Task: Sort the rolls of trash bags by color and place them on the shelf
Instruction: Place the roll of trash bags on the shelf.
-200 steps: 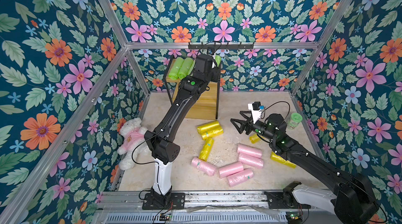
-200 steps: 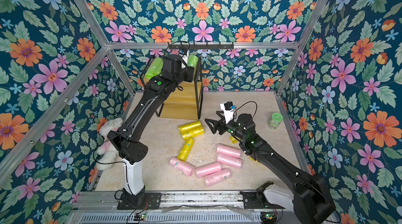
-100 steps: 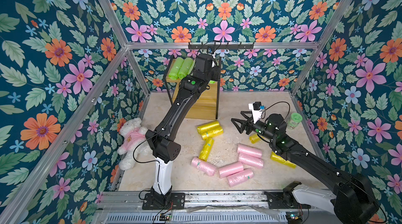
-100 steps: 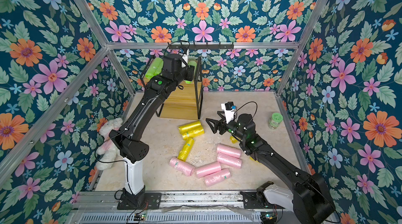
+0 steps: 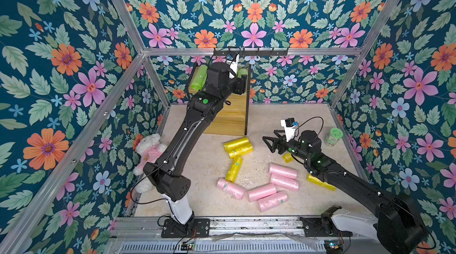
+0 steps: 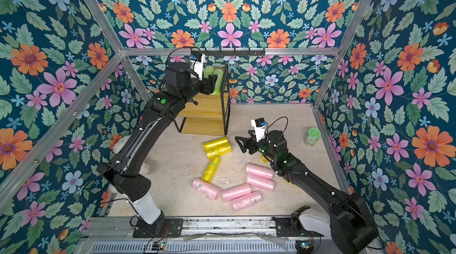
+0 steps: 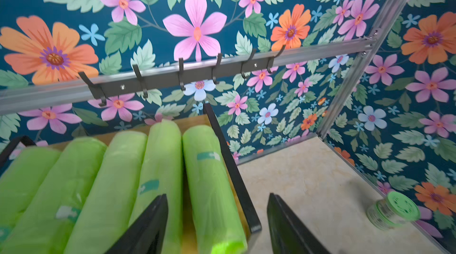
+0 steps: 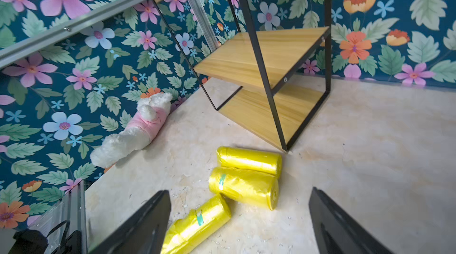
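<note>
— Where's the left gripper (image 7: 217, 194)?

— Up at the top board of the shelf (image 5: 229, 122), at the end nearest the little green-lidded jar (image 5: 333, 136). Its jaws stand partly apart. The last of the green rolls (image 7: 123, 178) lies between them along with the shelf's black corner post, but neither finger presses on it. It has hold of nothing.

— So the green ones are up?

— Five of them lie side by side on that top board, lengthwise front to back, under the black hook rail (image 7: 172, 77). The middle and bottom boards are bare wood.

— And the right gripper (image 8: 240, 189)?

— It hovers low over the floor, out in front of the shelf's near corner post. The jaws are spread wide and empty.

— What's below it?

— The yellow rolls (image 5: 237, 143). Two lie touching each other just in front of the shelf's bottom board, with a third a little farther out, angled away. Two more lie farther from the shelf, partly hidden under the right arm.

— The pink ones?

— The pink rolls (image 5: 261, 192) are all on the floor, five in a loose cluster. They are farther from the shelf than the three yellow ones in front of it.

— Anything else?

— A white plush bear in pink (image 5: 150, 151) lies against the wall, off the shelf's other end.
</note>
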Controlling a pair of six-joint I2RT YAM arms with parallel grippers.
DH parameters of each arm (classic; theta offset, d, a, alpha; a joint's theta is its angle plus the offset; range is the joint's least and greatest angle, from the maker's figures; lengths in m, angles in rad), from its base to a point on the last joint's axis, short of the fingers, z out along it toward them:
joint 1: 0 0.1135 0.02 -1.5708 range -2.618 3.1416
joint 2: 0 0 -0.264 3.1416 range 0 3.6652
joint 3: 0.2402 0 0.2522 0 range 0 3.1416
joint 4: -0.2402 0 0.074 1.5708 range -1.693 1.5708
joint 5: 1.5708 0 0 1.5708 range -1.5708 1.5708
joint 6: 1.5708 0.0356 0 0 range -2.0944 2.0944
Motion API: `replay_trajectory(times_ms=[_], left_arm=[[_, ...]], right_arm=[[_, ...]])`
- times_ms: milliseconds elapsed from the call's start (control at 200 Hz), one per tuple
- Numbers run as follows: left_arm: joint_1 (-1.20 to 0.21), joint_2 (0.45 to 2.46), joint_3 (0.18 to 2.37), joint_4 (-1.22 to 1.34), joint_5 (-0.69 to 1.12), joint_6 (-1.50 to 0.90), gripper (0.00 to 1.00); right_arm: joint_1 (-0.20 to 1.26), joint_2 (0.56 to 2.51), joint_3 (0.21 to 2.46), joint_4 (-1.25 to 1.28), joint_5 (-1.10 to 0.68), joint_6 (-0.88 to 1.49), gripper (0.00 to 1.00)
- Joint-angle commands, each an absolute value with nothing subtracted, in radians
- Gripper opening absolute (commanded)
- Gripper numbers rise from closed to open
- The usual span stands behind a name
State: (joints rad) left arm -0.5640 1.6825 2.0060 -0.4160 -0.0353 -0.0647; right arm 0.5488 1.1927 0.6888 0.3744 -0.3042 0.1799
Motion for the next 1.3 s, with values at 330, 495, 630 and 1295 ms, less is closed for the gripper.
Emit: replay_trajectory(times_ms=[330, 495, 630, 1295], left_arm=[[-0.566, 1.224, 1.272, -0.087, 0.214, -0.277, 0.7], [-0.566, 1.132, 1.094, -0.062, 0.231, -0.317, 0.69], [-0.566, 1.091, 1.006, -0.081, 0.247, -0.322, 0.69], [-0.566, 1.093, 0.859, -0.046, 0.278, -0.328, 0.7]], right_arm=[[0.669, 1.256, 0.701, 0.105, -0.086, 0.133, 0.91], [0.72, 1.255, 0.696, -0.019, -0.027, 0.195, 0.91], [0.722, 1.252, 0.692, -0.127, 0.016, 0.265, 0.9], [0.675, 1.44, 0.739, -0.292, 0.106, 0.35, 0.82]])
